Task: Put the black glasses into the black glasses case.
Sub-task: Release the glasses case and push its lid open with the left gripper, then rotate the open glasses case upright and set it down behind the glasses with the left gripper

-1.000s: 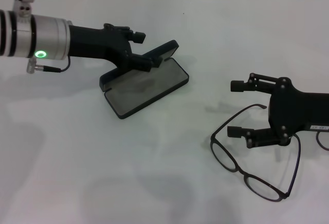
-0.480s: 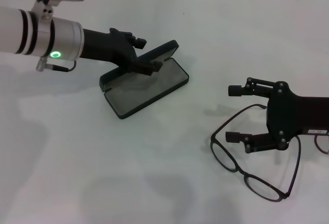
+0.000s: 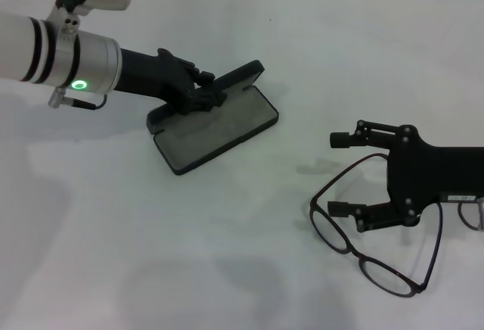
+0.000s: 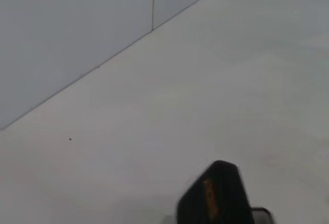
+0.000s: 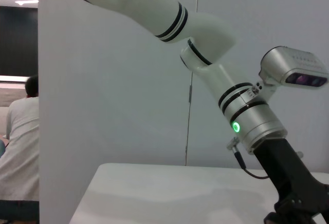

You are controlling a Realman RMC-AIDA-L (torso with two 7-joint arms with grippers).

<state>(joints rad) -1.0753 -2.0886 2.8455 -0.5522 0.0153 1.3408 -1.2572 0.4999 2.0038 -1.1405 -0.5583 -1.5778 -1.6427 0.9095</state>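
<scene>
A white bench (image 3: 249, 269) fills the head view, with a pale wall behind it. The left arm (image 3: 53, 46), white and silver with a green light, reaches in from 9 o'clock; the right wrist view alone shows its upper links rising against the wall, and a seated person at that picture's edge.

The black glasses case (image 3: 215, 122) lies open at about 11 o'clock from the bench's middle, grey lining up and its lid raised along the far long side. The left hand (image 3: 206, 91) sits at that raised lid, its dark fingers on either side of the lid's raised edge; whether they are clenched on the lid or only touching it I cannot tell. The left wrist view shows only bare bench, the wall and one rounded black corner with gold lettering (image 4: 216, 196), seemingly the lid, and none of the hand's fingers.

The right hand (image 3: 344, 175) comes in from 3 o'clock, well apart from the case, released with its two fingers spread wide. The black glasses (image 3: 378, 262) lie on the bench at about 4 o'clock, temples unfolded; one finger is between the temples, over the edge of the farther lens, the other beyond the far temple, neither visibly gripping the frame.
</scene>
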